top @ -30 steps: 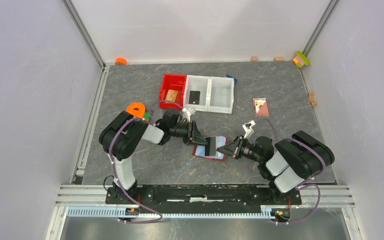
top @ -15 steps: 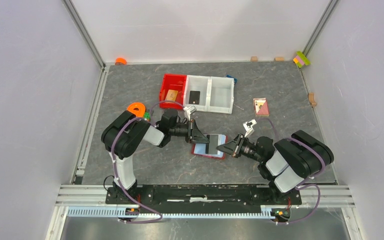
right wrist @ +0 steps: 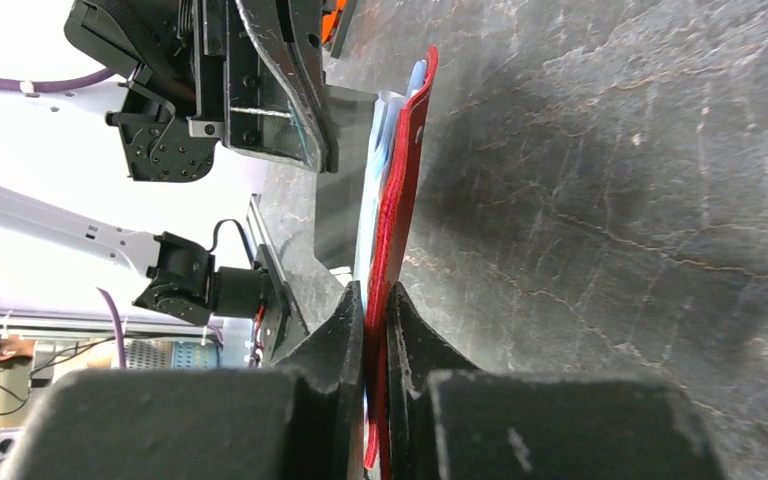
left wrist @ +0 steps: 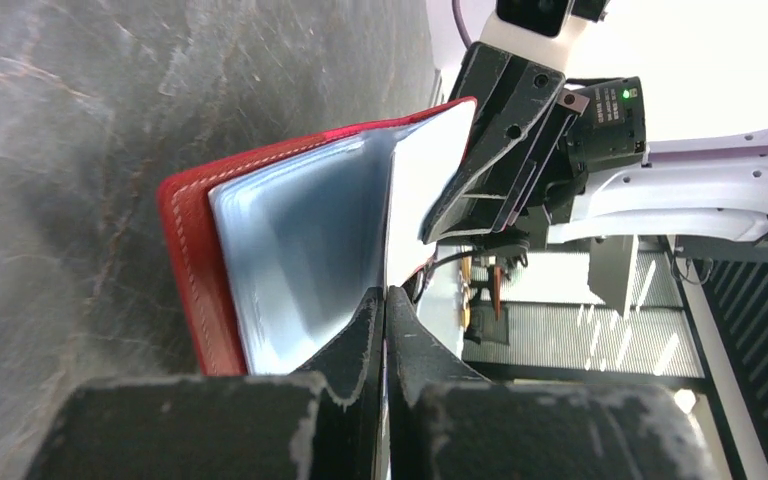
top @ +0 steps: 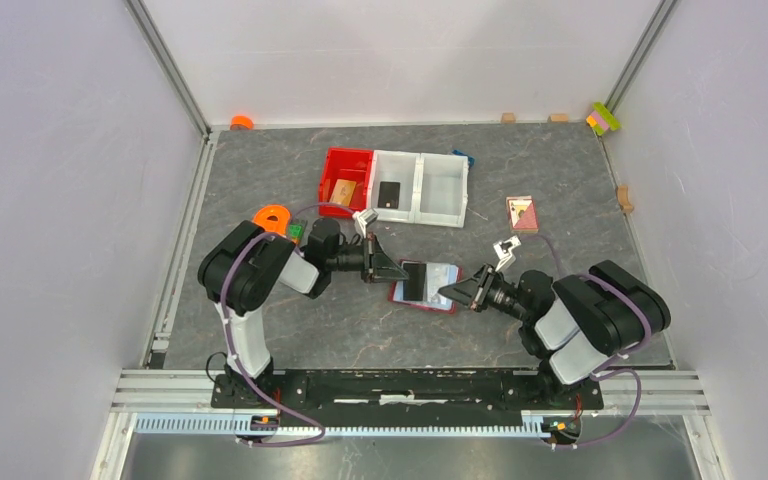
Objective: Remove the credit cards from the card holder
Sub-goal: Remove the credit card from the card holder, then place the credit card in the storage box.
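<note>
The dark red card holder (top: 426, 306) is held open above the grey table between both arms, also seen in the left wrist view (left wrist: 195, 250) and the right wrist view (right wrist: 407, 170). A black credit card (top: 442, 275) sits in it. My left gripper (top: 401, 272) reaches in from the left, shut (left wrist: 385, 292) on the thin edge of that black card (left wrist: 425, 165). From the right, my right gripper (top: 444, 294) is shut (right wrist: 377, 290) on the holder's red edge. A tan-orange card (top: 343, 190) lies in the red bin and a black card (top: 390, 192) in the white bin.
The red bin (top: 345, 157) and two white bins (top: 443, 160) stand in a row behind the holder. A pink-and-white patterned card (top: 522, 213) lies at the right. An orange piece (top: 272, 217) sits by the left arm. Small blocks (top: 603, 118) line the back wall.
My left gripper has closed from wide open onto the black card's edge. The holder has shifted slightly right and away. The right gripper has kept its grip.
</note>
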